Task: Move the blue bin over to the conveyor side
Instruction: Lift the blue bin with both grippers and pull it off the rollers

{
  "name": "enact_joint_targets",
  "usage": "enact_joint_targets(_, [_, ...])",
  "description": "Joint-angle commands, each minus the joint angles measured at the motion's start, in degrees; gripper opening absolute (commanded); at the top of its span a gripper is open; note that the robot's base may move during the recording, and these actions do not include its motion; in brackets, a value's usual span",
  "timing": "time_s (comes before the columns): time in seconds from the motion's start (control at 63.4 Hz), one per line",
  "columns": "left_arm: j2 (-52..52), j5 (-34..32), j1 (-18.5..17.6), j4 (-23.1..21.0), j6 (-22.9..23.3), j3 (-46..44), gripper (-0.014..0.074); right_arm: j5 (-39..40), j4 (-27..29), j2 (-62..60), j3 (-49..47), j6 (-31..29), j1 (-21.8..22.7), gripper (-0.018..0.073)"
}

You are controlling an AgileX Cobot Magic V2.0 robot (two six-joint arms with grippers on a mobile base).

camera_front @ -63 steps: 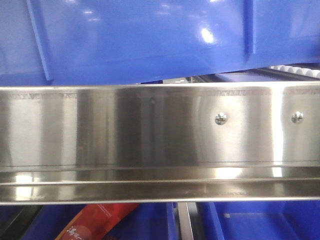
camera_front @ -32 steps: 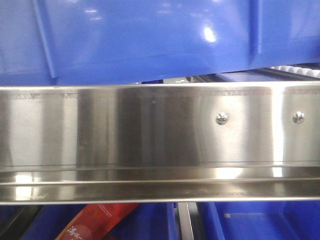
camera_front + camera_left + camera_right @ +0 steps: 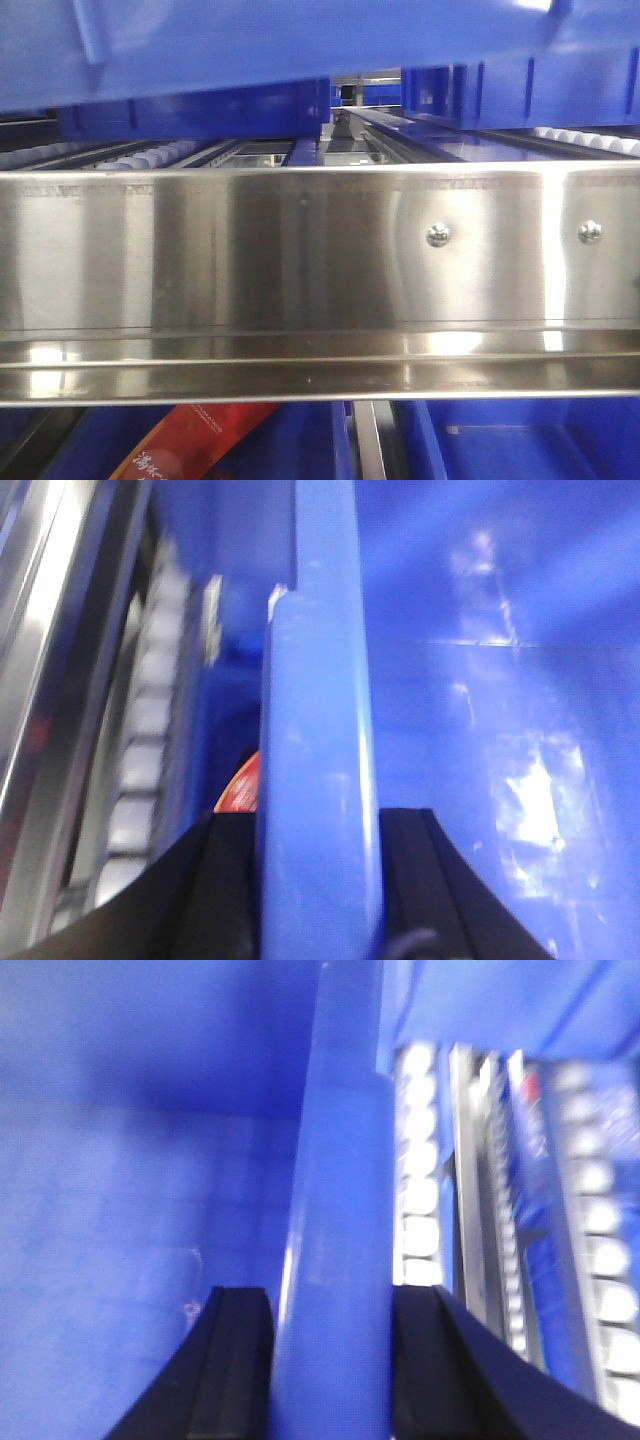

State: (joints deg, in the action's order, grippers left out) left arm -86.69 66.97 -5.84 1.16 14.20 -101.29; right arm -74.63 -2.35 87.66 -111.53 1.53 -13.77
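The blue bin (image 3: 300, 40) hangs across the top of the front view, its glossy underside raised above the steel rack. In the left wrist view my left gripper (image 3: 318, 825) is shut on the blue bin's thick flat rim (image 3: 320, 710), one black finger on each side of it. In the right wrist view my right gripper (image 3: 330, 1300) is shut on the opposite rim (image 3: 340, 1190) in the same way, with the bin's inside to the left. The conveyor is out of view.
A polished stainless-steel rack (image 3: 300, 270) spans the front view, with rows of white rollers (image 3: 150, 157) behind its rail. Other blue crates (image 3: 530, 90) stand further back on the rack. Below the rail lie a red packet (image 3: 190, 445) and more blue crates (image 3: 520, 440).
The blue bin has risen in the front view. Its wall filled the top of the frame before; now the rollers and the crates behind it show beneath it.
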Motion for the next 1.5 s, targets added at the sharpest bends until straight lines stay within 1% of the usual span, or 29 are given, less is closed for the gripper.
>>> enact_joint_targets(0.0, [1.33,-2.24,-0.95,-0.38,-0.07,-2.22,-0.002,4.67,0.4,-3.1,-0.43,0.09,-0.07,-0.0081])
enact_joint_targets(0.079, [1.68,-1.76,-2.42,0.03,-0.07,-2.46,-0.002,4.88,0.4,-4.66,1.8,0.56,-0.07,-0.0081])
enact_joint_targets(0.315, [3.52,-1.53,-7.15,0.71,-0.07,-2.46,-0.002,8.96,0.4,-10.68,9.75,1.86,-0.07,-0.0081])
enact_joint_targets(0.426, [5.06,-1.39,-8.22,1.63,1.41,-2.36,-0.002,9.86,0.4,-13.55,12.45,1.96,-0.07,-0.0081])
enact_joint_targets(0.552, [7.21,-0.96,-8.22,1.89,1.42,-2.36,-0.002,11.16,0.59,-16.41,16.09,2.26,-0.07,-0.0081])
enact_joint_targets(0.694, [9.41,2.76,-8.22,2.29,1.42,-2.36,-0.002,14.13,0.59,-19.36,19.77,2.49,-0.07,-0.0081])
enact_joint_targets(1.041, [13.13,2.99,-8.22,2.29,1.42,-1.01,-0.002,13.18,0.9,-21.04,19.78,2.49,-0.07,-0.0081])
enact_joint_targets(1.199, [14.41,2.99,-8.22,2.29,1.51,2.7,-0.002,13.2,1.14,-21.04,19.78,2.49,-0.07,-0.0081])
enact_joint_targets(1.325, [15.58,2.99,-8.22,2.29,2.84,6.05,-0.002,13.2,1.14,-21.04,19.78,2.49,-0.07,-0.0081])
enact_joint_targets(1.483, [16.1,2.19,-8.22,2.29,2.96,6.24,-0.002,12.76,1.25,-21.04,19.78,2.49,-0.07,-0.0081])
